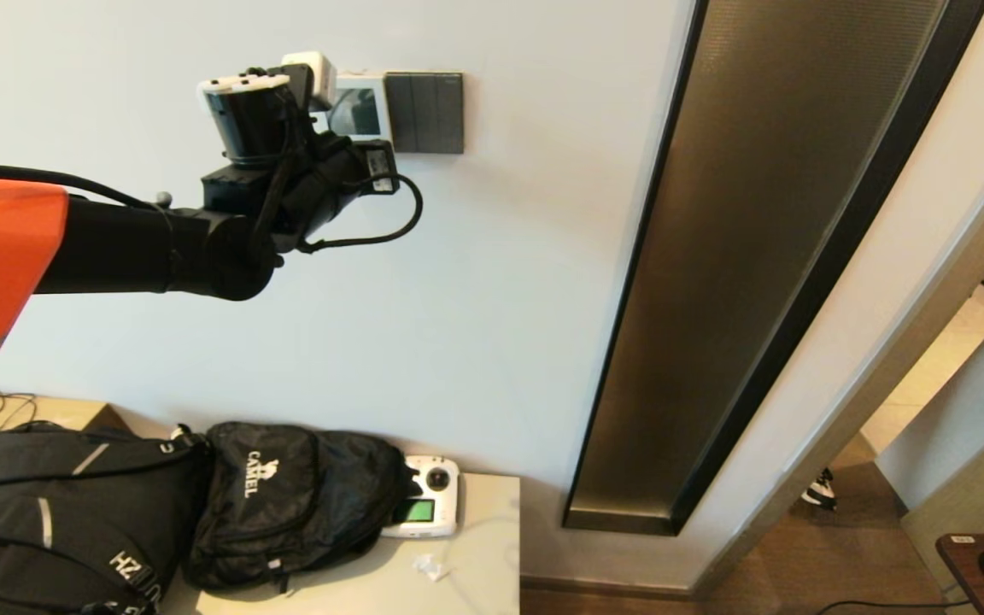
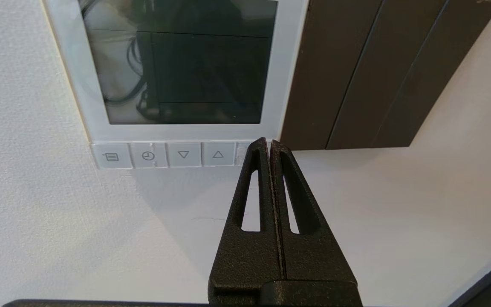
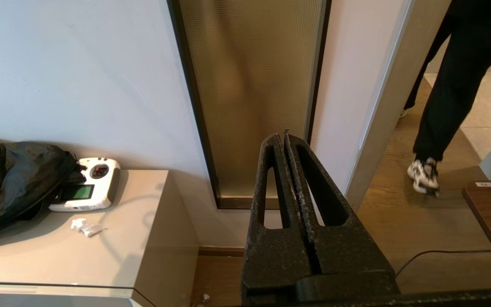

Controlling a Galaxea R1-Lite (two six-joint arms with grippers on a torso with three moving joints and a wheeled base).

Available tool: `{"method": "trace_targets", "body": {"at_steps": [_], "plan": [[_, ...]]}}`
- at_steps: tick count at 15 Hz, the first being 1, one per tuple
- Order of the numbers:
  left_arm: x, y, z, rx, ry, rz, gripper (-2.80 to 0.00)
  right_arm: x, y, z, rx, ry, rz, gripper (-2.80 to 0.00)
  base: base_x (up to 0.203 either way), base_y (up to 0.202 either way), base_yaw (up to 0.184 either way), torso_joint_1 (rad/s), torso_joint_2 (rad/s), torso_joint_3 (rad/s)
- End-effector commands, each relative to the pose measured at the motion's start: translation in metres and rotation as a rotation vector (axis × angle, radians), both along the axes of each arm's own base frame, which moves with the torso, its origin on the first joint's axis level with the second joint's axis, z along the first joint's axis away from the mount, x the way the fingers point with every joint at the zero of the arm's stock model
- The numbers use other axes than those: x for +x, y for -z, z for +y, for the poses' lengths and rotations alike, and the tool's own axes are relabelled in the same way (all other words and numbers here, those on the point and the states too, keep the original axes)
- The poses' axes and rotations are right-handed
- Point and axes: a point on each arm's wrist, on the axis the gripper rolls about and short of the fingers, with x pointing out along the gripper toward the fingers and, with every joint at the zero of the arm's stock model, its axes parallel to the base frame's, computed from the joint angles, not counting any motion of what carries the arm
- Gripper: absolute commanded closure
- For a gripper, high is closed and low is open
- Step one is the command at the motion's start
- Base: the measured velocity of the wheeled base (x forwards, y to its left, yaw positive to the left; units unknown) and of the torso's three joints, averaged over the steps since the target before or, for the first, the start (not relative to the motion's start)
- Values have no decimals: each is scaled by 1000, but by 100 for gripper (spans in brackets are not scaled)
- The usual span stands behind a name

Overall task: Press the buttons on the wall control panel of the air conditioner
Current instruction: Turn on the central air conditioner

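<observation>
Wall panel [image 2: 177,68], rigid plastic, fixed high above the desk's [image 1: 475,547] back edge: I am nudging my closed left claw [image 2: 269,143] against its small, light-touch buttons [image 2: 164,154], rightmost one.

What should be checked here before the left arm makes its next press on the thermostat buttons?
1. Left tool shut to a single tip: ok.
2. Tip lined up with the fifth of the buttons, at the row's end nearest the dark switch plate: ok.
3. Tip touching that button: cannot tell.
4. Control panel screen lit: not ok, dark.
5. Right tool shut, away from the wall panel: ok.
</observation>
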Motion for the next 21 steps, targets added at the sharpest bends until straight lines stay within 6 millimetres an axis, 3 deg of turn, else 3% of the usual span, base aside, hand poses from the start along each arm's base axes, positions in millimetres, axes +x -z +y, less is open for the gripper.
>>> {"method": "trace_targets", "body": {"at_steps": [1,10,15,18,21], "plan": [[0,0,0,-2,-1,-4,0,0,0,0,-1,0,2,0,0,0,0,0,0,0],[9,13,-3,7,2,18,0,0,0,0,-1,0,2,0,0,0,0,0,0,0],[8,10,-2,4,2,9,0,0,0,0,-1,0,3,0,0,0,0,0,0,0],[-1,2,1,-4,1,-6,0,0,0,0,-1,0,4,0,0,0,0,0,0,0],[-24,-9,9,-11,5,-26,0,0,0,0,-1,0,3,0,0,0,0,0,0,0]]}}
